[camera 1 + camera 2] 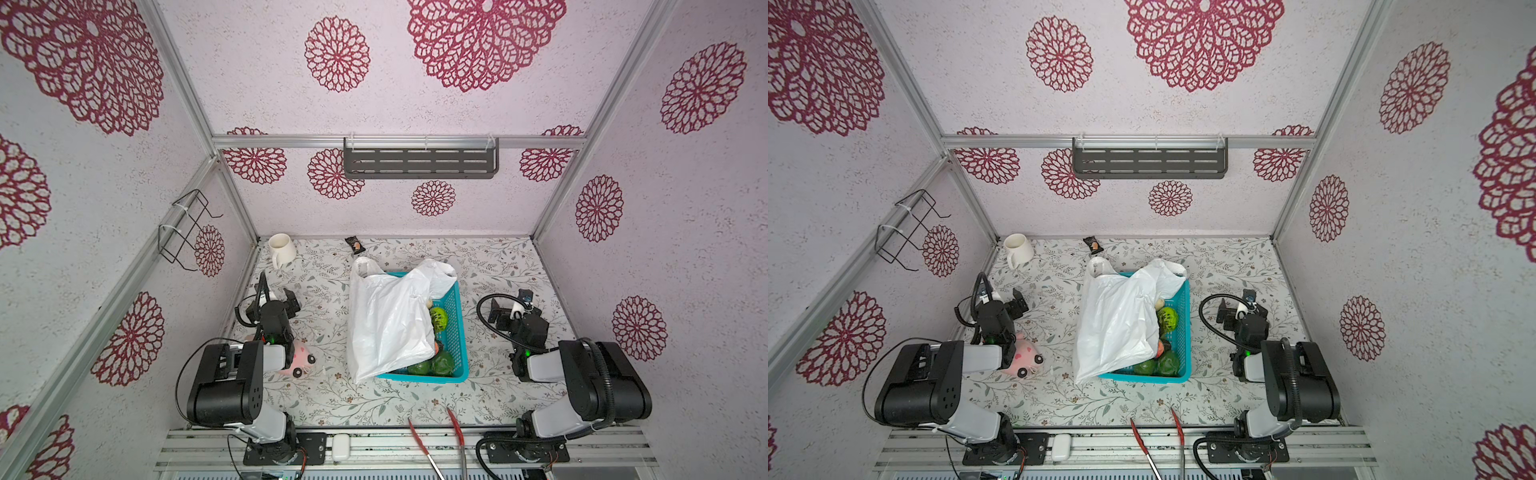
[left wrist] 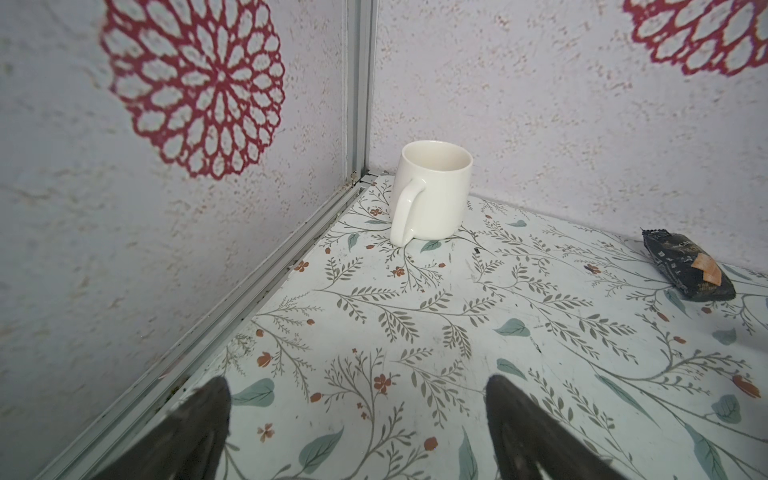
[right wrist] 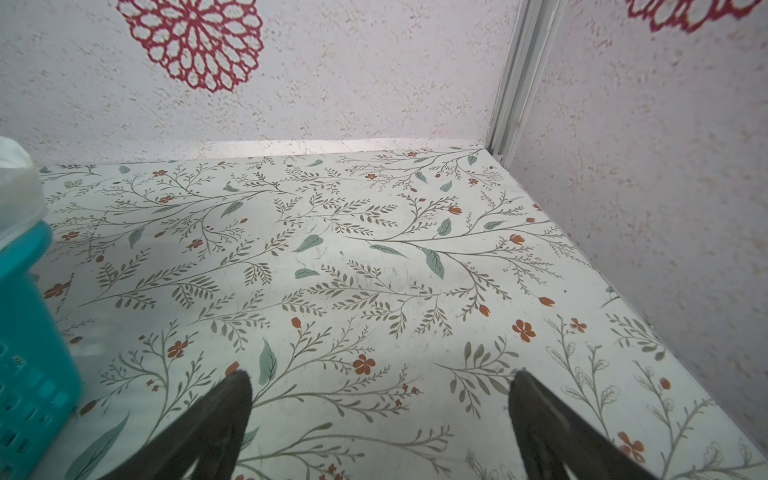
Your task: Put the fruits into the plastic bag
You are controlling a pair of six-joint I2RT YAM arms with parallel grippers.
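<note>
In both top views the white plastic bag (image 1: 390, 320) (image 1: 1121, 320) lies crumpled over the left part of a teal basket (image 1: 460, 332) (image 1: 1185, 328) and hides much of its inside. Fruits show along the basket's right side: a green kiwi half (image 1: 439, 318) (image 1: 1168, 319), an orange-red piece (image 1: 437, 345) and dark green round ones (image 1: 432, 365) (image 1: 1158, 365). My left gripper (image 1: 277, 291) (image 2: 359, 380) stands open and empty, well left of the bag. The right gripper (image 1: 510, 302) (image 3: 381, 374) is open and empty, right of the basket (image 3: 29, 332), above bare table.
A cream mug (image 1: 281, 248) (image 2: 432, 195) and a dark snack packet (image 1: 355, 244) (image 2: 685, 266) sit near the back wall. A pink plush toy (image 1: 301, 359) lies by the left arm. Red tongs (image 1: 436, 440) and a white case (image 1: 340, 446) rest at the front edge.
</note>
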